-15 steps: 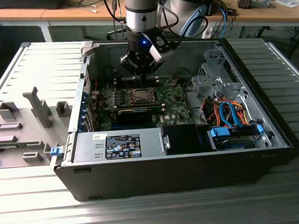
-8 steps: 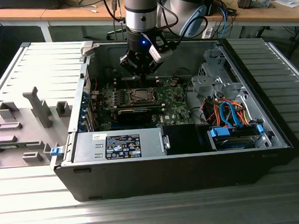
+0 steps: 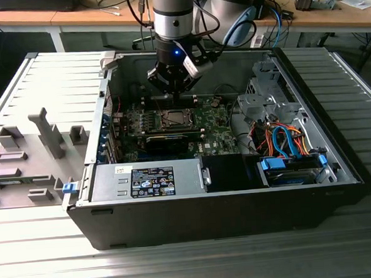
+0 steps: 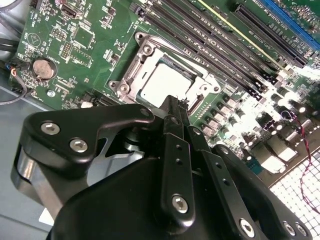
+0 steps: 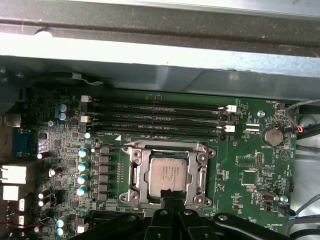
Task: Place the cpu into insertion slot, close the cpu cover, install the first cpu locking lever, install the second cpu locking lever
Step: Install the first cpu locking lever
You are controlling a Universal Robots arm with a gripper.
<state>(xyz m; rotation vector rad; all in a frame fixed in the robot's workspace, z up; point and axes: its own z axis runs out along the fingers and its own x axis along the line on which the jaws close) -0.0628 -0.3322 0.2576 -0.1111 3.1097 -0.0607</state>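
Our gripper (image 5: 169,196) has its fingers pressed together, holding nothing — we hover at the closed cpu cover (image 5: 168,150) — cpu (image 5: 169,174) seated.

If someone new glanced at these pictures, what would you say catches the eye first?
Probably the open computer case with the arm reaching into it, the black claw shut just above the insertion slot. Next, the pale cpu seated in that slot on the green board, framed by the silvery cpu cover.
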